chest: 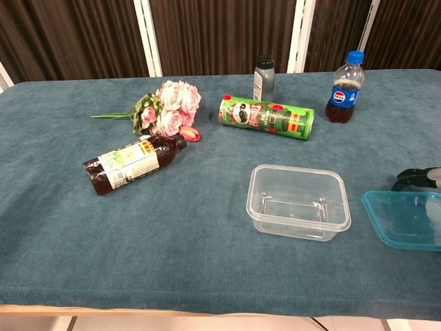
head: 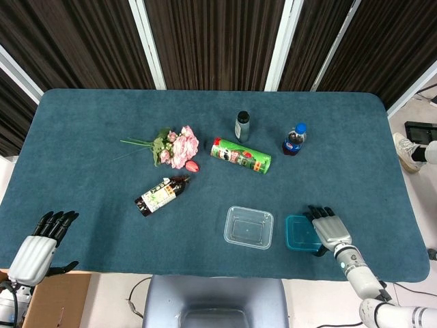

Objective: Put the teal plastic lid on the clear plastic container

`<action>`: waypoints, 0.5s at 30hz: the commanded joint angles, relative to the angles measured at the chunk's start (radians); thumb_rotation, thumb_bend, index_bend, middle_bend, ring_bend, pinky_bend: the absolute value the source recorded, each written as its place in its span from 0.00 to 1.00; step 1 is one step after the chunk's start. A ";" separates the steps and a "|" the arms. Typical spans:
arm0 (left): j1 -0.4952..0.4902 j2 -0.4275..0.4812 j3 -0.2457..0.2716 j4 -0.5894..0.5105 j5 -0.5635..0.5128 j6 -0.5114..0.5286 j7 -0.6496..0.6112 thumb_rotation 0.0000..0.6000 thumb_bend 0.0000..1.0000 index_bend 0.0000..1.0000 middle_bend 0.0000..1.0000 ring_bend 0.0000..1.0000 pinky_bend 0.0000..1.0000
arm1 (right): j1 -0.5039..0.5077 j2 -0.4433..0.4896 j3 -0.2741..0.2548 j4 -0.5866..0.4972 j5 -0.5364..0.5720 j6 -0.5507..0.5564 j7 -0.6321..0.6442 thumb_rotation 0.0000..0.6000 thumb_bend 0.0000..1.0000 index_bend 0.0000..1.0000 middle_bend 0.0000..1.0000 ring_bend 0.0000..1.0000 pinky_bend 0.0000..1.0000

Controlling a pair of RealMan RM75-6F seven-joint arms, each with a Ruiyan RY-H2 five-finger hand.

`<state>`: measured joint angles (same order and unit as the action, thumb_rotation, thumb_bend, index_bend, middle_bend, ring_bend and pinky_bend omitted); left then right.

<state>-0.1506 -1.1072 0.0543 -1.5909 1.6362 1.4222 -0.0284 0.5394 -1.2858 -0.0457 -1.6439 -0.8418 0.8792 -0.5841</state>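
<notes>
Even, bright overhead light in both views, no harsh glare. Shadows soft and short: faint one under the clear plastic container, small dark patch just below the right hand fingers. Head view sharp at centre, slight wide-angle bend toward edges. Chest view a bit softer; fingertips at its right edge dark, cropped. Curtains behind dim, w/ little detail.

The cola bottle carries a Pepsi logo, the green can a Pringles logo; other labels are unreadable.
</notes>
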 commanded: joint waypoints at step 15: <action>-0.001 0.003 0.000 0.001 -0.002 -0.001 -0.009 1.00 0.44 0.00 0.09 0.06 0.07 | 0.006 -0.022 -0.018 0.007 0.012 0.063 -0.021 1.00 0.12 0.81 0.55 0.41 0.31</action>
<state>-0.1518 -1.1041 0.0539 -1.5903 1.6341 1.4209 -0.0377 0.5474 -1.3068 -0.0623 -1.6362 -0.8272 0.9343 -0.6015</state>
